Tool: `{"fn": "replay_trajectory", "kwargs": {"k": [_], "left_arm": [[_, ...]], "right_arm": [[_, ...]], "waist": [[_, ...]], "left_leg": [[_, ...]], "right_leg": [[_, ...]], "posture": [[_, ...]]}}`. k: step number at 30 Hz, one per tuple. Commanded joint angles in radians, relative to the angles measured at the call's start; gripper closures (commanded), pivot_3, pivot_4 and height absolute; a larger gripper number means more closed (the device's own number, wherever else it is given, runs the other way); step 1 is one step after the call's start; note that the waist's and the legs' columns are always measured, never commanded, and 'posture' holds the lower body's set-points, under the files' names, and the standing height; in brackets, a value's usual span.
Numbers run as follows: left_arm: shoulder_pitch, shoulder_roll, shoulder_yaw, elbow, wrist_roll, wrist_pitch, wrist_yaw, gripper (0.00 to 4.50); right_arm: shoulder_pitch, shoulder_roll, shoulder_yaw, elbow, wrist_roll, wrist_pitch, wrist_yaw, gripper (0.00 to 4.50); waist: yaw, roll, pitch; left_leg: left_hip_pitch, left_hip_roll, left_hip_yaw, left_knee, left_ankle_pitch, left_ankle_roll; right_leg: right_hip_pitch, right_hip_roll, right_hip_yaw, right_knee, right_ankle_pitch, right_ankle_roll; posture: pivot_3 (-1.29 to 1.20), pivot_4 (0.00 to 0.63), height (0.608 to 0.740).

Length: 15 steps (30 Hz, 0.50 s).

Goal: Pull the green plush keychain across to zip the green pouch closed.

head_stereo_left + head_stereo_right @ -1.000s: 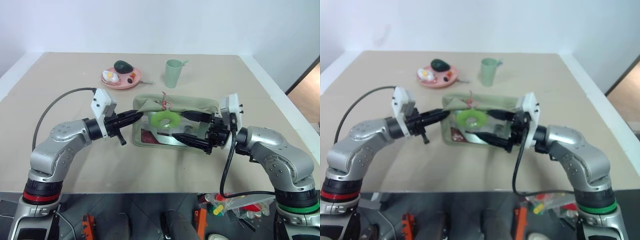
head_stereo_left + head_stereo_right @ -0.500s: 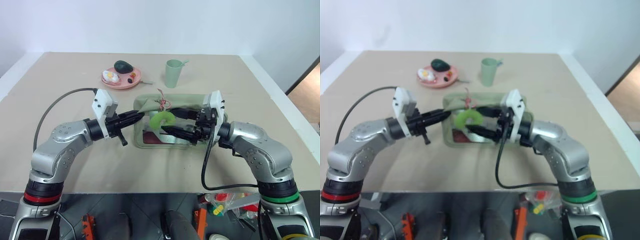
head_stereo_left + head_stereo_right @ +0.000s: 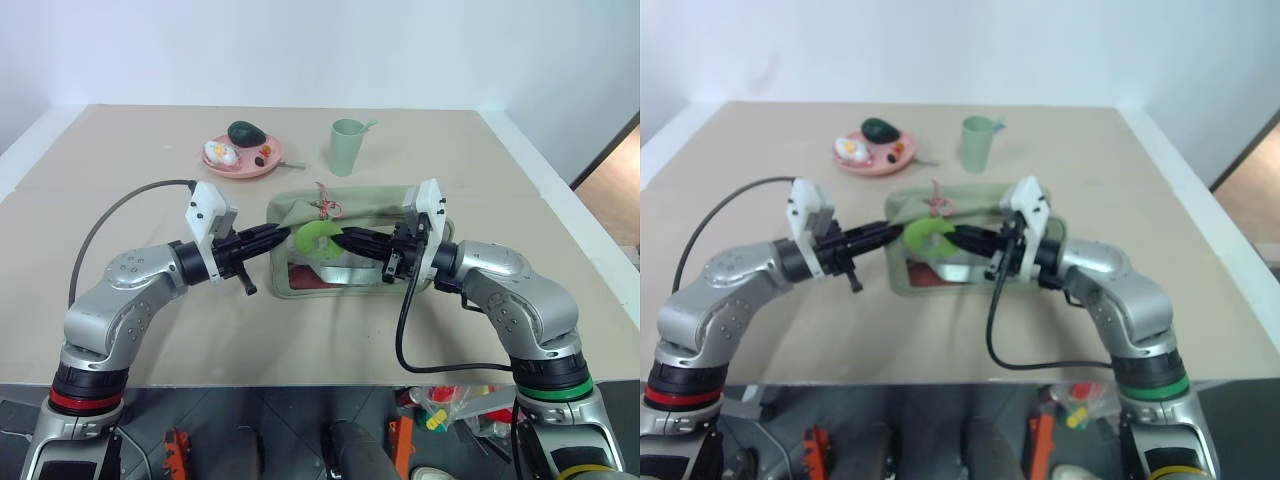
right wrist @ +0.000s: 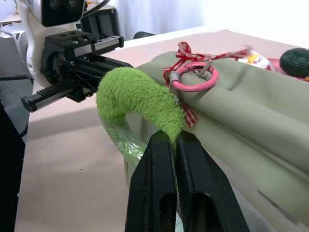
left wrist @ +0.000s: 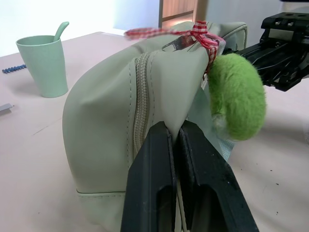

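Now right gripper (image 4: 175, 137) tight on green plush keychain (image 4: 137, 99)

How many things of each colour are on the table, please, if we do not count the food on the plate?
Green: 4: green pouch, green plush keychain, cup, spoon in the cup
Pink: 1: plate
Blue: 1: beaded strip
Grey: 1: utensil on the plate
Total: 7
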Motion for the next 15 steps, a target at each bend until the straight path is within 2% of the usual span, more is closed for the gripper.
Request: {"fn": "replay_trajectory", "kwargs": {"k": [1, 6, 9, 15], "left_arm": [[-0.005, 0.003, -0.003, -0.031, -0.002, -0.015, -0.009, 4.5], [-0.008, 0.008, -0.008, -0.028, 0.001, -0.018, -0.022, 4.5], [-0.012, 0.01, -0.009, -0.02, 0.005, -0.024, -0.032, 4.5], [-0.017, 0.014, -0.012, -0.008, 0.01, -0.033, -0.045, 4.5]], "right_arm": [[-0.035, 0.001, -0.025, -0.024, 0.012, -0.03, 0.021, 4.49], [-0.118, -0.045, -0.112, -0.059, 0.15, 0.05, 0.069, 4.49], [-0.183, -0.109, -0.165, -0.039, 0.224, 0.107, 0.11, 4.49], [-0.217, -0.203, -0.189, 0.073, 0.167, 0.057, 0.173, 4.49]], "waist": [[0.0, 0.0, 0.0], [0.0, 0.0, 0.0], [0.0, 0.0, 0.0], [0.0, 0.0, 0.0]], "left_leg": [[0.0, 0.0, 0.0, 0.0, 0.0, 0.0], [0.0, 0.0, 0.0, 0.0, 0.0, 0.0], [0.0, 0.0, 0.0, 0.0, 0.0, 0.0], [0.0, 0.0, 0.0, -0.001, -0.001, 0.001]], "right_leg": [[0.0, 0.0, 0.0, 0.0, 0.0, 0.0], [0.0, 0.0, 0.0, 0.0, 0.0, 0.0], [0.0, 0.0, 0.0, 0.0, 0.0, 0.0], [0.0, 0.0, -0.001, 0.0, -0.001, -0.001]], "posture": [[0.0, 0.15, 0.74], [0.0, 0.15, 0.74], [0.0, 0.15, 0.74], [0.0, 0.15, 0.74]]}}
